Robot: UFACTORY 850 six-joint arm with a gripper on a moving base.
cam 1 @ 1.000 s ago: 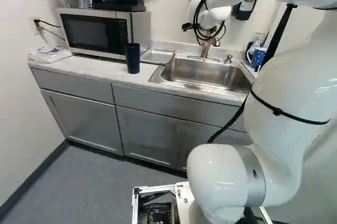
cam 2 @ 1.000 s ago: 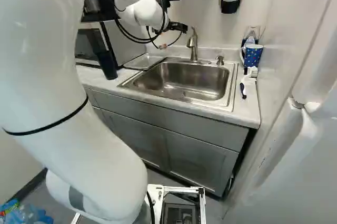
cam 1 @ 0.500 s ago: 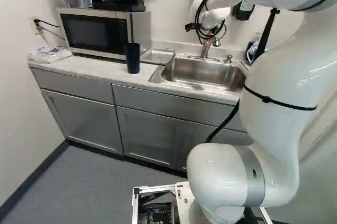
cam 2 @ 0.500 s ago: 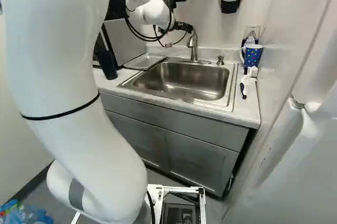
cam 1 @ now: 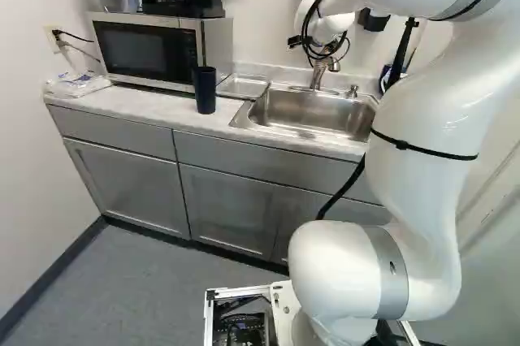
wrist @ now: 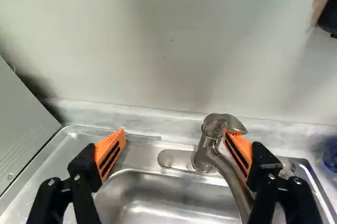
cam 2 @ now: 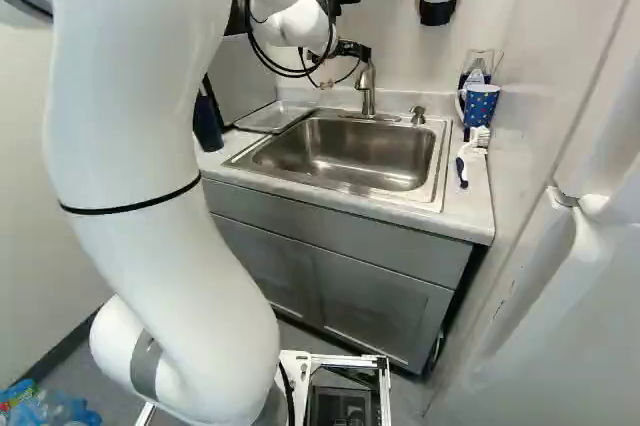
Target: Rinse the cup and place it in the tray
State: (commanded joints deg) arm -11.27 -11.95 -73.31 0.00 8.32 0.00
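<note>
where the counter (cam 1: 158, 108) reaches past the front left corner of the metal tray (cam 1: 242, 88), the tall dark-blue tumbler (cam 1: 205, 90) stands upright, closer to the counter's front edge than to its back one. it's slim, plain and opaque, mouth up, smooth down its side, and only slightly wider at the rim than at the foot. near the back edge of the sink (cam 2: 345, 151), the gripper (cam 2: 360, 50) has its fingers spread wide; one orange pad (wrist: 241, 150) overlaps the faucet (cam 2: 367, 92) in the wrist view, though whether they touch i can't tell.
</note>
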